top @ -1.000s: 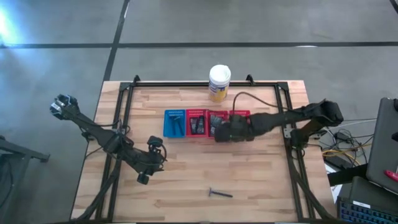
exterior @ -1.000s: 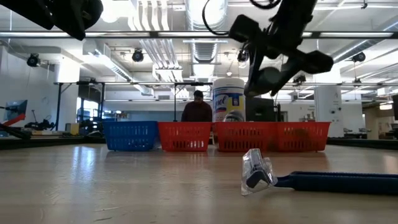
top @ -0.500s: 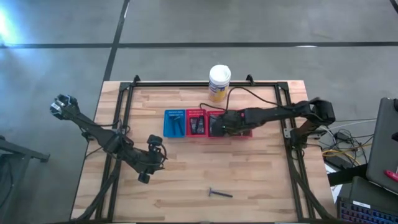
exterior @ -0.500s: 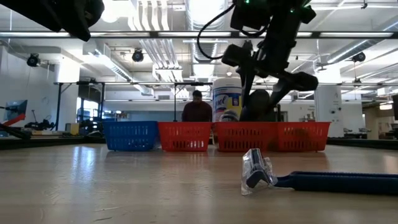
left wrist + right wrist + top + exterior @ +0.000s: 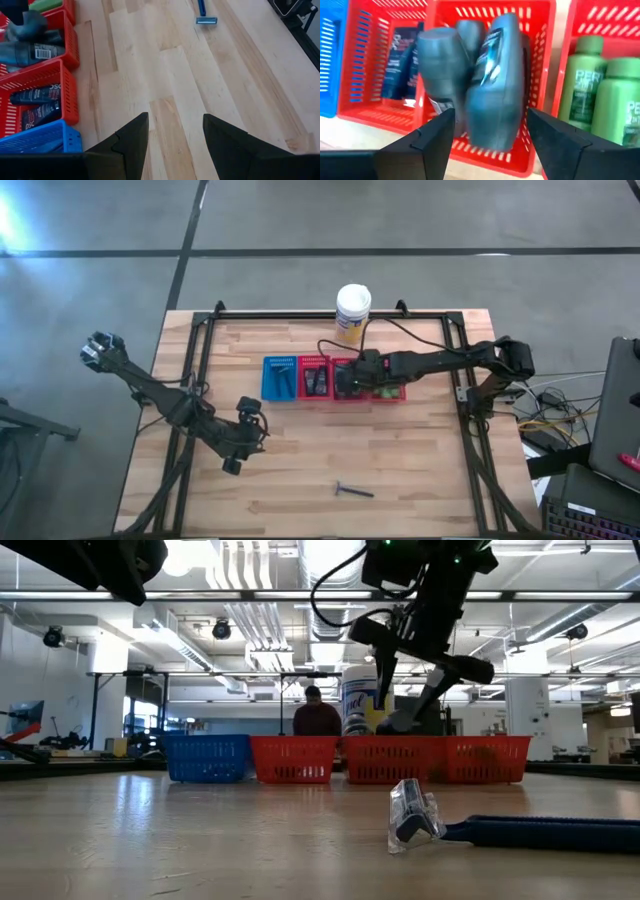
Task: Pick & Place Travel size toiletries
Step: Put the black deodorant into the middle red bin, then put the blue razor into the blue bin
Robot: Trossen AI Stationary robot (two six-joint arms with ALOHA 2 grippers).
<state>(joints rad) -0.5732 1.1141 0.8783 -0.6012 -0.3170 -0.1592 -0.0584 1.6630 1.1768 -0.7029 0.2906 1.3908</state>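
My right gripper point(image 5: 491, 127) is open above the middle red basket point(image 5: 348, 379), its fingers standing on either side of a dark grey oval tube point(image 5: 497, 75) without touching it. That tube stands tilted in the basket and leans against a second grey tube point(image 5: 437, 65). Green mini bottles point(image 5: 595, 95) fill the red basket beside it, and dark blue tubes point(image 5: 402, 60) lie in the other neighbouring red basket. A blue razor point(image 5: 352, 491) lies on the wood near the table's near edge. My left gripper point(image 5: 175, 131) waits open over bare wood at the table's left.
Four small slotted baskets, one blue point(image 5: 280, 378) and three red, stand in a row at the table's middle. The white-lidded yellow canister point(image 5: 353, 310) stands behind them at the far edge. A person point(image 5: 317, 718) shows in the room beyond. Bare wood lies between the baskets and the razor.
My right gripper carried the grey oval tube toward the table's left and far side, from the near side of the basket row to above the middle red basket. It opened and let go. The tube dropped into the basket and now leans on the other grey tube.
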